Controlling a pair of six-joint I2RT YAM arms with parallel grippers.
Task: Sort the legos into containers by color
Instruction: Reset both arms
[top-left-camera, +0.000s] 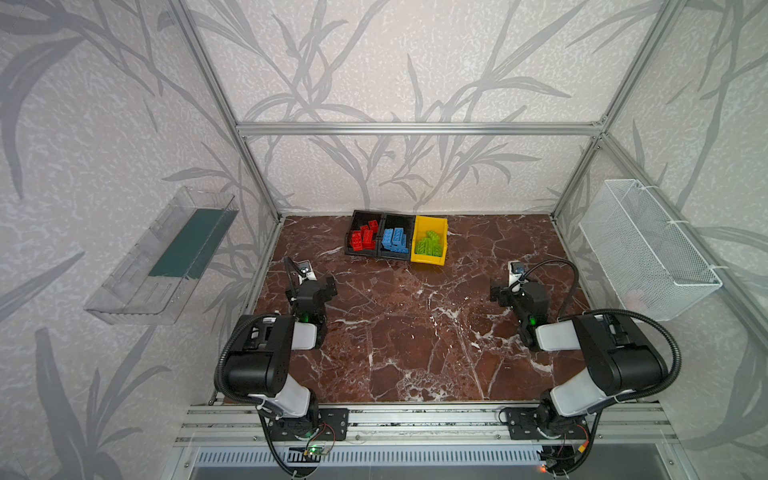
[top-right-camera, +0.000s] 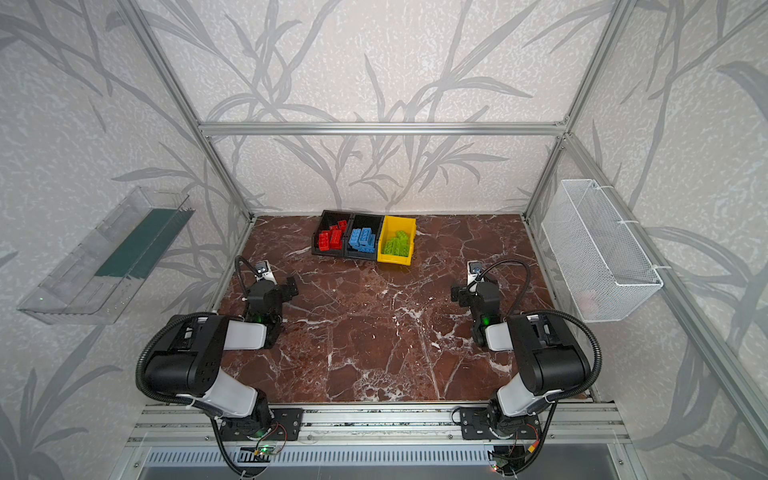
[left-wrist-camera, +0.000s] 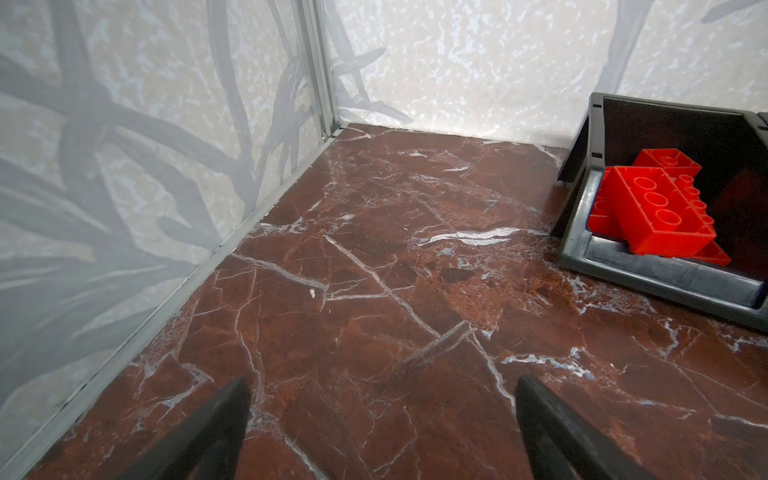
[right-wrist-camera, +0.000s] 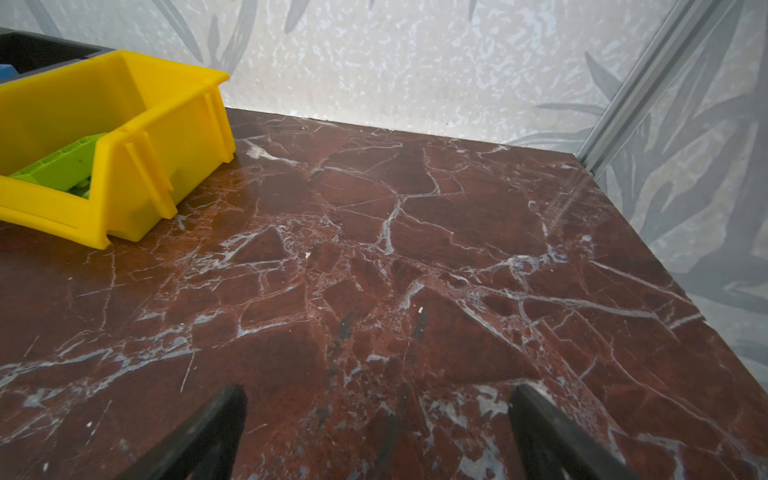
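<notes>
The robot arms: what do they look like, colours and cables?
Both the left arm and right arm have black joint housings joined by white links, with ribbed black cable hoses alongside and a green light near each wrist. The left end effector and right end effector are black and tapered.

Left tool (left-wrist-camera: 382, 382) and right tool (right-wrist-camera: 378, 388) hang low, jaws spread wide, empty.

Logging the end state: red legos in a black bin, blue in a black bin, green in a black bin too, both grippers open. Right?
Not quite: the green legos lie in the yellow bin, plain in both top views. The rest holds: red legos in the end black bin, blue legos in the middle black bin, left gripper and right gripper open.
</notes>
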